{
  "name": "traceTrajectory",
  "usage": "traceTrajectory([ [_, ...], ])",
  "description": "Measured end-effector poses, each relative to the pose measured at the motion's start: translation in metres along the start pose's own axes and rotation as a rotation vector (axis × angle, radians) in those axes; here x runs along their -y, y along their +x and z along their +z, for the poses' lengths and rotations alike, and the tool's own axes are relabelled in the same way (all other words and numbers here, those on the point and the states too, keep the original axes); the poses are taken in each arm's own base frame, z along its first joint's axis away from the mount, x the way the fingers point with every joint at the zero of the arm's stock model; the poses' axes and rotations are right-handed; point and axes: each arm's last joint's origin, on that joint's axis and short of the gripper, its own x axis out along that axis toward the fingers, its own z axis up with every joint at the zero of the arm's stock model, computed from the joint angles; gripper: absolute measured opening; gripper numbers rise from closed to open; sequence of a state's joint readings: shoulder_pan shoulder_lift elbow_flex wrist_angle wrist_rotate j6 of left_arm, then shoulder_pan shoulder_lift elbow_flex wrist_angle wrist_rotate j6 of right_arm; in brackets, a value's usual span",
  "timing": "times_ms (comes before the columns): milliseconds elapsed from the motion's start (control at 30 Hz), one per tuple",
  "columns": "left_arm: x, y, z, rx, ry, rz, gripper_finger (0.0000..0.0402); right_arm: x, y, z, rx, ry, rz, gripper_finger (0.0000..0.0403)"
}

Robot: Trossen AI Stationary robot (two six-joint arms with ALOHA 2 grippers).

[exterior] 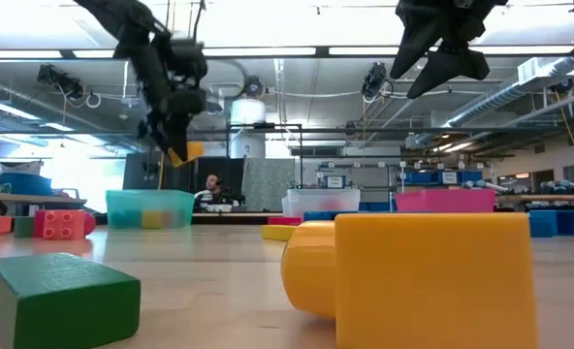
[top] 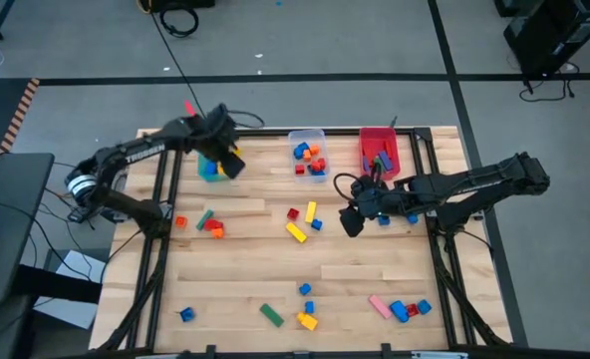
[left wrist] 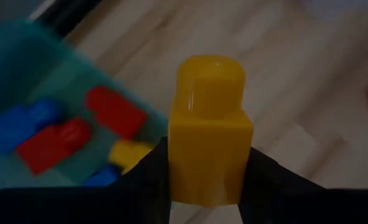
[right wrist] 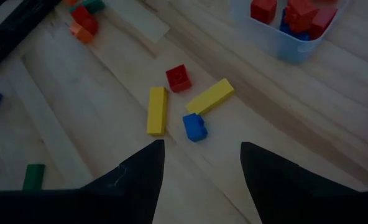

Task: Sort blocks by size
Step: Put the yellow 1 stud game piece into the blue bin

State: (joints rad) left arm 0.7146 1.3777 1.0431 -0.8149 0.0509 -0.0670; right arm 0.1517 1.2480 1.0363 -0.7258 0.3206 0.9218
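Observation:
My left gripper (top: 227, 158) is shut on a yellow block (left wrist: 210, 124), held in the air over the right edge of the teal bin (top: 212, 168). The bin holds red, blue and yellow blocks (left wrist: 59, 140). My right gripper (top: 353, 219) is open and empty, above the table right of centre. Below it lie a red cube (right wrist: 179, 77), two yellow bars (right wrist: 156, 111) and a small blue block (right wrist: 195, 126). More blocks lie scattered over the table. The low view shows the yellow block (exterior: 177, 153) well above the teal bin (exterior: 149, 206). My left gripper pinches the yellow block's lower body by two opposite sides (left wrist: 178, 174) between its two fingers. The block's round stud (left wrist: 210, 78) sticks out beyond the fingertips. The block is lifted clear, above the teal bin.
A clear bin (top: 308, 152) with red, blue and orange blocks and a red bin (top: 379, 150) stand at the far edge. Loose blocks lie at the left (top: 205, 224) and along the near edge (top: 306, 320), (top: 410, 309). A person sits in the room far behind the table (exterior: 212, 189).

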Motion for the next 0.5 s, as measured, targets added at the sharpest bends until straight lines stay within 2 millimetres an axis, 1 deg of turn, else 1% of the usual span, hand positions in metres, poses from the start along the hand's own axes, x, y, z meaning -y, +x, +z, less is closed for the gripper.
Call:
traceTrajectory([
  [100,-0.021,0.01,0.001,-0.034,-0.121,0.033,0.0138,0.002,0.001,0.002,0.005,0.019,-0.005,0.0225],
  [233,-0.041,0.024,0.002,-0.088,-0.214,0.059,0.0157,0.004,0.002,0.006,0.014,0.054,-0.01,0.0225],
  [367,-0.051,0.037,0.0,-0.147,-0.254,0.071,0.0162,0.006,0.003,0.009,0.02,0.09,-0.019,0.0225],
  [500,-0.054,0.044,-0.002,-0.191,-0.257,0.081,0.0164,0.009,0.004,0.011,0.026,0.105,-0.027,0.0225],
])
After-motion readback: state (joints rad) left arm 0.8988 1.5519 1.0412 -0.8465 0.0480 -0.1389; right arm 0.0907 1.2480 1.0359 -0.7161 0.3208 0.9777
